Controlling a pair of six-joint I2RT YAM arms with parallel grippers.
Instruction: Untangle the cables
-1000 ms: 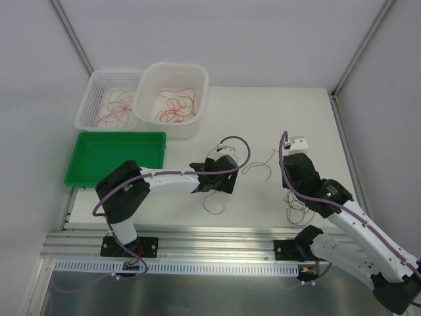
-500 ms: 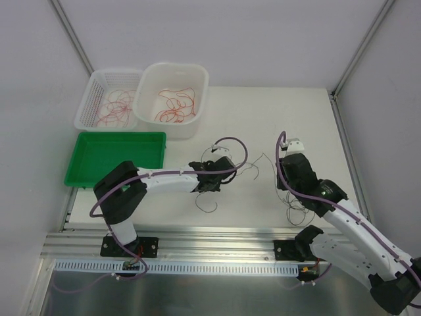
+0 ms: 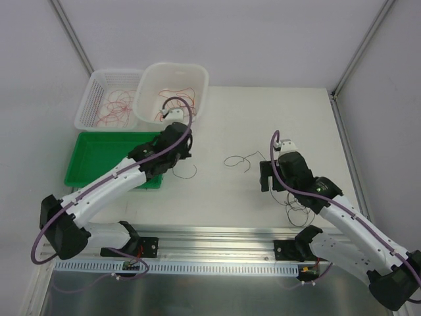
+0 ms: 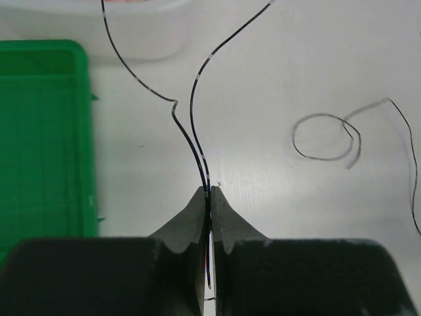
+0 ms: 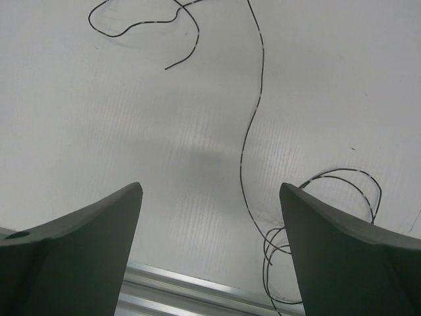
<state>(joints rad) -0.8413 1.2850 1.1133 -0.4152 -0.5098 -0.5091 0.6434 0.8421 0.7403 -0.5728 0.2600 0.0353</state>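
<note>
Top view — left hand [image 3: 177, 155] is hovering just right of green tray [image 3: 99, 158]. Left wrist: pinching one black cable [image 4: 198, 155] — limp, featherlight, likely slippery. Right wrist: right hand [image 5: 210, 191] is gaping, empty; tangle [image 5: 287, 249] lying well right of tray; grip ends.

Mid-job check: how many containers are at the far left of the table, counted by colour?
White: 2 (mesh basket, tub)
Green: 1 (tray)
Total: 3
</note>
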